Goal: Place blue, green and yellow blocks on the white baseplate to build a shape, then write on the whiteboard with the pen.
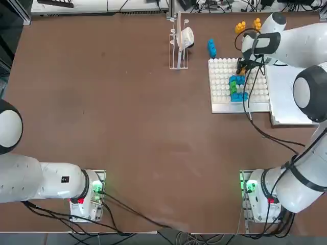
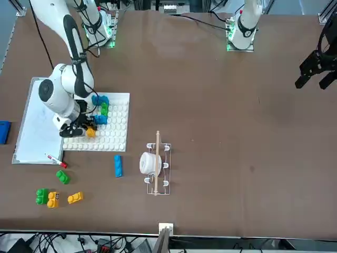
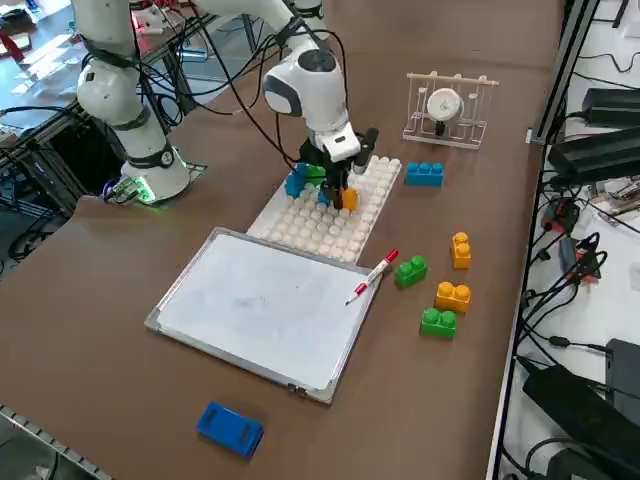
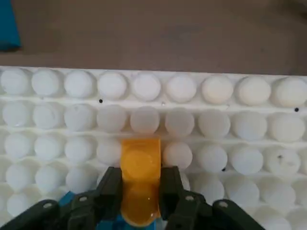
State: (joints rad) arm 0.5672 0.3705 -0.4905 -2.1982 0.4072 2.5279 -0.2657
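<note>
Right wrist view shows my pincer (image 4: 140,184) closed on a yellow block (image 4: 139,182), its two black fingers (image 4: 111,184) pressing the block's sides, low over the white baseplate (image 4: 230,124). The block sits down among the studs; I cannot tell whether it is fully seated.

Seen from overhead, the baseplate lies on a bare brown table (image 1: 112,117), on my right half of it. A cluster of blue and green blocks (image 1: 236,88) already stands on the plate, just beside my pincer. The whiteboard (image 3: 265,305) lies flat, touching or nearly touching the plate's edge on the side away from my parked arm. The pen (image 3: 373,276) rests at the whiteboard's edge, red cap pointing toward the loose blocks.

Loose stock on the table beyond the plate: one blue block (image 3: 424,173), two green blocks (image 3: 410,270) and two yellow blocks (image 3: 453,296). A plain blue pad (image 3: 230,429) lies apart, past the whiteboard's far end. A small wire rack (image 3: 448,108) holding a white round object stands near the table's far edge.

Around the table: cables and dark equipment (image 3: 600,150) on a side bench.
</note>
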